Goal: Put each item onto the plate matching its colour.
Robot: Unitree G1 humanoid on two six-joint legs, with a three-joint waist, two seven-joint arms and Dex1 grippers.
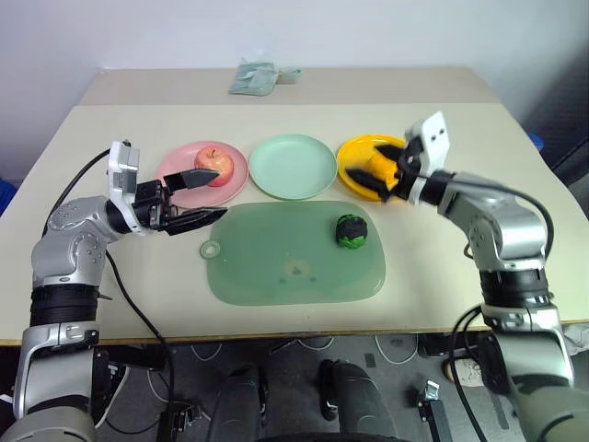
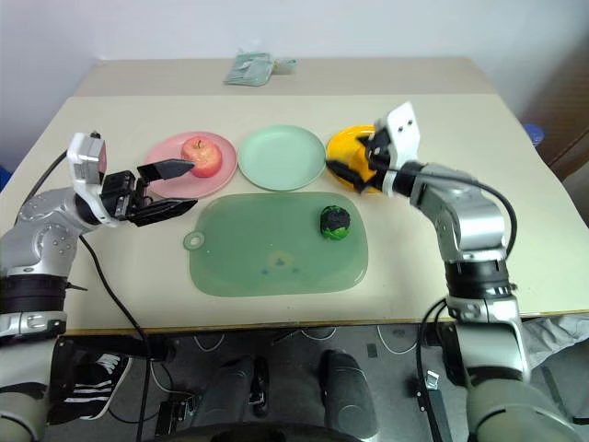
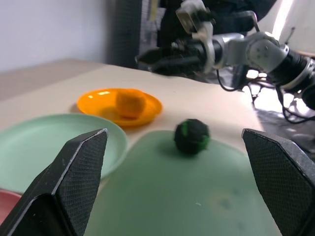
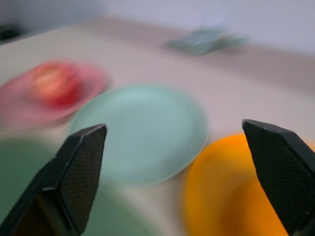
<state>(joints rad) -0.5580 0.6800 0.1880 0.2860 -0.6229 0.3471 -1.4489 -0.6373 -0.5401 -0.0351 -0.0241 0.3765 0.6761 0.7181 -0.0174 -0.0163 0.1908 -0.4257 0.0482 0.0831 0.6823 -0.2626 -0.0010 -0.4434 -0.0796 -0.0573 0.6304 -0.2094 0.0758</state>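
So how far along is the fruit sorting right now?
Two of three look done: the apple sits on the pink plate, the orange fruit on the yellow-orange plate. Both the left gripper and right gripper are open, holding nothing. Left: the green fruit, on the mat, goes to the mint plate.
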